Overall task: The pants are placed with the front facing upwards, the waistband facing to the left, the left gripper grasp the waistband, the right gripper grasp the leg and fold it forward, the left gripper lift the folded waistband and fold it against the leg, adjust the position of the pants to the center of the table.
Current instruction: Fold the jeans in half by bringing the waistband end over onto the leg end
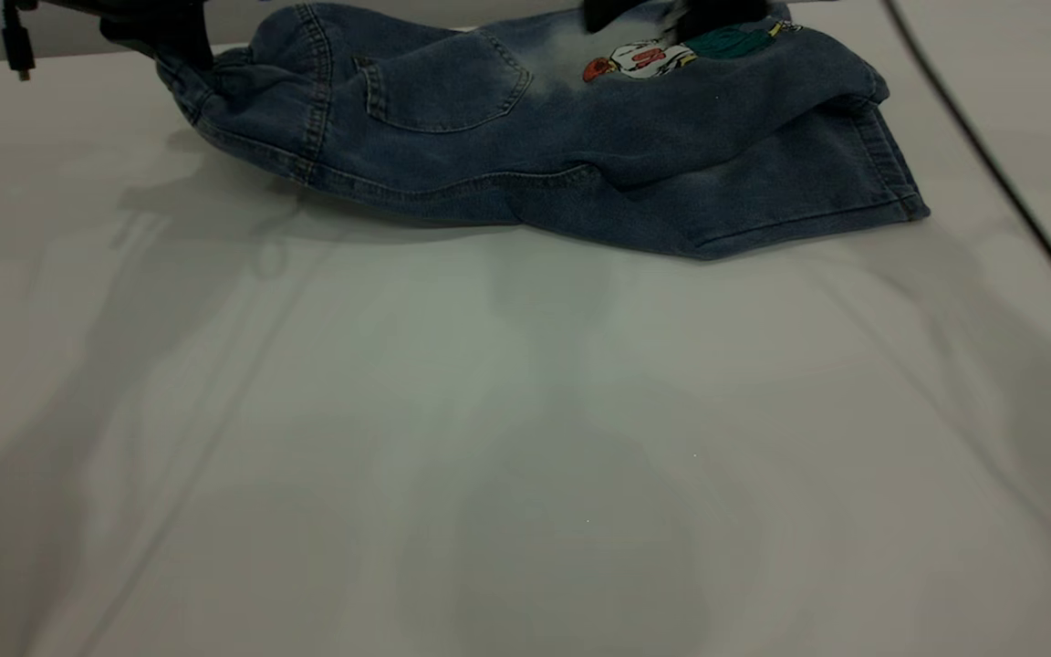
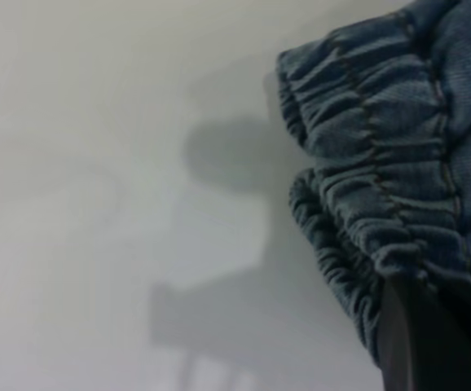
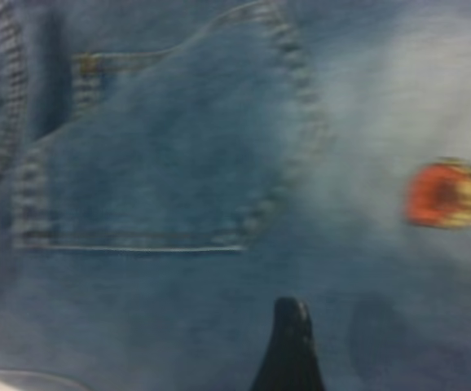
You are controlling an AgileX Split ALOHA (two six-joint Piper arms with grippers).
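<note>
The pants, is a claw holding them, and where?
The left claw holds the pants by the ruffled waistband. The right claw is over the bird print; it is open and holds nothing.

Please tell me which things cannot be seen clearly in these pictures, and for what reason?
- Left gripper: the exterior view's top edge cuts it off at the waistband; its fingers are hidden by denim.
- Right gripper: the right wrist view shows only one dark tip over the pants, though the gripper is open.
- Bird print: partly covered by the right gripper and blurred.
- Table: its far edge lies behind the pants.
</note>
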